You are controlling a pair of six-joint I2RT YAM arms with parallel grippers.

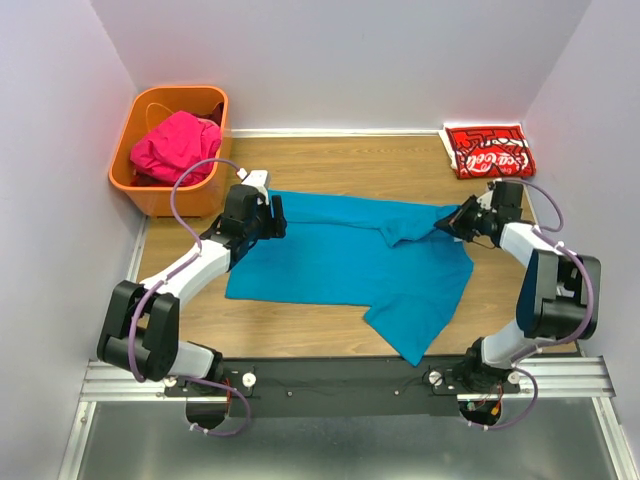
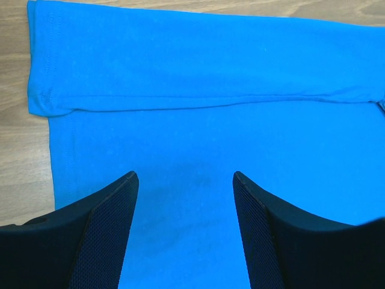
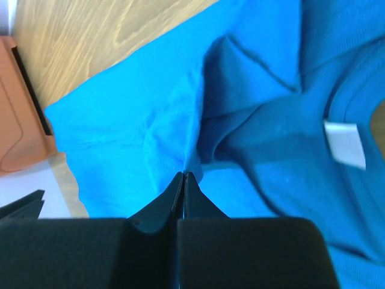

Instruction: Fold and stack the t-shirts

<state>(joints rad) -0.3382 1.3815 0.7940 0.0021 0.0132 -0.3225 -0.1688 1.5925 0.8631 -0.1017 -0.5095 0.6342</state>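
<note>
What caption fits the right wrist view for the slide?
Right gripper shut on a raised fold of the plain teal-blue cloth t-shirt, white neck label visible.

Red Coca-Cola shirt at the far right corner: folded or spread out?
Folded: the red shirt lies as a compact rectangle with no sleeves sticking out, apart from the teal shirt.

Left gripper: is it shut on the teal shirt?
No, the left gripper stands wide open above the flat teal shirt, pinching no cloth.
</note>
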